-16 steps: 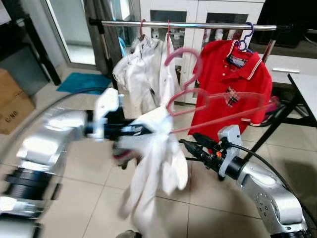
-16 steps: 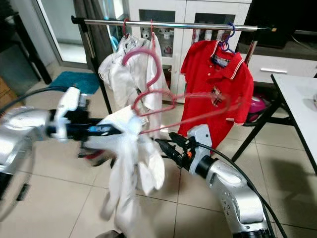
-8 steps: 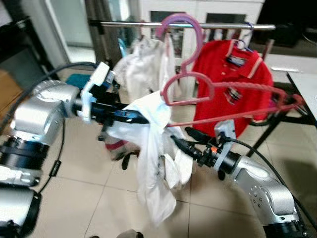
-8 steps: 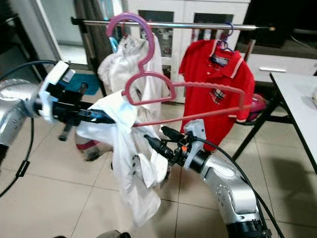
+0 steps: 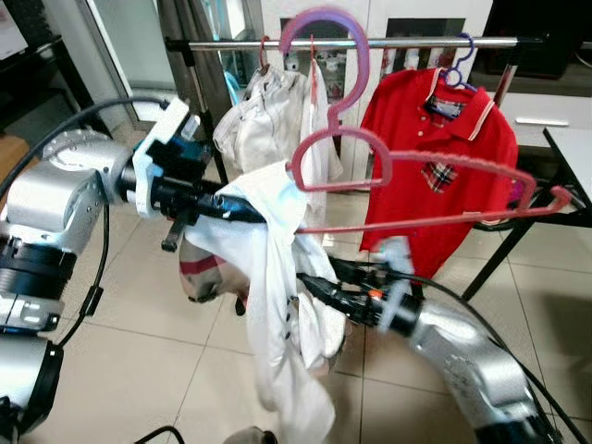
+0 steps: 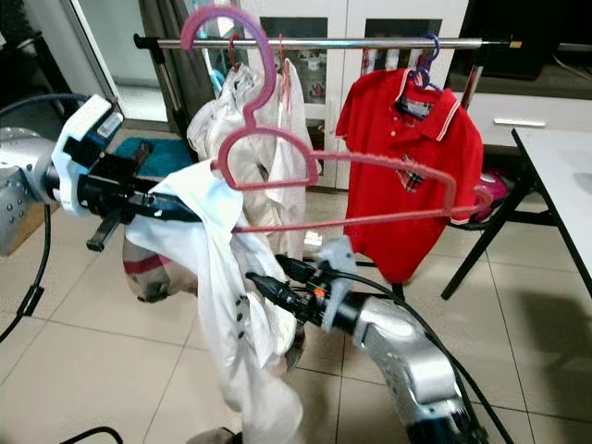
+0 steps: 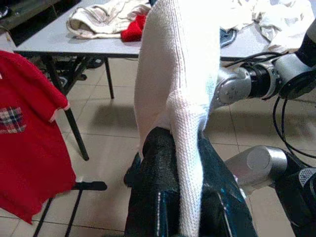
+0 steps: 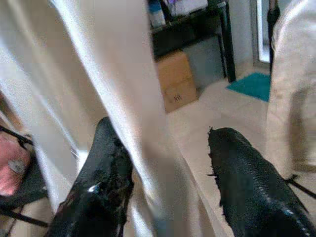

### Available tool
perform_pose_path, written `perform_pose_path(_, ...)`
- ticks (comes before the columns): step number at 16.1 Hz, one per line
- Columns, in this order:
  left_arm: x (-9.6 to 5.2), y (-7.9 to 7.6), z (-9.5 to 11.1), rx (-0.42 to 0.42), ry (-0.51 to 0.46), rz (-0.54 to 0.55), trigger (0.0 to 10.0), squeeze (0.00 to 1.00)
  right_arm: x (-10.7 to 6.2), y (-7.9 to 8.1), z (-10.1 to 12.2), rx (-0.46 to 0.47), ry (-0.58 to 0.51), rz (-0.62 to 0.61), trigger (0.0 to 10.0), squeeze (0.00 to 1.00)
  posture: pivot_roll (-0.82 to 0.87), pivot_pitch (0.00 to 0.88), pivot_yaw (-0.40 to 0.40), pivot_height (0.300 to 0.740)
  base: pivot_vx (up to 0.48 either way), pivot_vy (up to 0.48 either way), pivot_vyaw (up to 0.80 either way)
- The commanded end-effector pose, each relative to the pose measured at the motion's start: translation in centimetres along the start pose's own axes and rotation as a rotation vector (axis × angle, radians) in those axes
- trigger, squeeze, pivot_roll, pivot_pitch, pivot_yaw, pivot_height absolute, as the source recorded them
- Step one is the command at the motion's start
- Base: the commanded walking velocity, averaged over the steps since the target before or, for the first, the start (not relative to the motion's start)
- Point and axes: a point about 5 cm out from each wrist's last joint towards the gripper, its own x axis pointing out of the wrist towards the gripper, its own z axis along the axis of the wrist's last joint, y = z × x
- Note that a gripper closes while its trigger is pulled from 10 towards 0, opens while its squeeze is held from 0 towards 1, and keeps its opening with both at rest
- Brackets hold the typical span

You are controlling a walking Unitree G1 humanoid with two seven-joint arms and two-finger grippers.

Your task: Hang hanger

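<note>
A pink hanger (image 5: 363, 57) is held up in front of the metal rail (image 5: 407, 43), its hook reaching rail height; I cannot tell whether it touches. A white shirt (image 5: 277, 305) is draped over the hanger's left end and hangs down toward the floor. My left gripper (image 5: 252, 212) is shut on the shirt's cloth at that end; the left wrist view shows white knit cloth (image 7: 182, 98) clamped between the black fingers (image 7: 160, 163). My right gripper (image 5: 307, 282) reaches into the hanging shirt from the right, open, with white cloth (image 8: 148, 123) between its spread fingers (image 8: 106, 163).
A red polo shirt (image 5: 435, 157) on a purple hanger and pale garments (image 5: 264, 129) hang on the rail. A grey table (image 5: 573, 148) with black legs stands at the right. White cabinets stand behind, and a teal mat (image 6: 157, 153) lies on the tiled floor.
The hanger has risen, its hook going from below the rail to rail height. My right gripper moved left into the hanging shirt. The left arm lifted with the cloth.
</note>
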Motion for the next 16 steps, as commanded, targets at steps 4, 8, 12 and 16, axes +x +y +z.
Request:
perform_pose_path(4, -1.2, 0.1, 2.3, 0.08, -0.032, 0.027, 0.0, 0.0, -0.8, -3.0, -4.6, 0.024, 0.275, -0.212, 0.0, 0.0, -0.08, 0.0, 0.127, 0.74, 0.0, 0.0, 0.0)
perform_pose_path(8, -2.5, -0.1, 2.2, 0.08, -0.006, 0.082, 0.0, 0.0, -3.7, -6.0, -6.2, 0.04, 0.387, -0.425, 0.0, 0.0, -0.07, 0.0, 0.116, 0.74, 0.0, 0.0, 0.0)
perform_pose_path(12, -2.7, -1.8, -1.0, 0.023, 0.09, 0.157, 0.0, 0.0, -9.4, -11.2, -3.6, 0.062, 0.292, -0.757, 0.0, 0.0, -0.08, 0.0, 0.102, 0.74, 0.0, 0.0, 0.0)
perform_pose_path(16, -3.5, -4.3, -4.1, -0.034, 0.25, 0.247, 0.0, 0.0, -16.0, -15.7, -0.7, 0.183, 0.143, -1.143, 0.0, 0.0, -0.05, 0.0, 0.068, 0.74, 0.0, 0.0, 0.0)
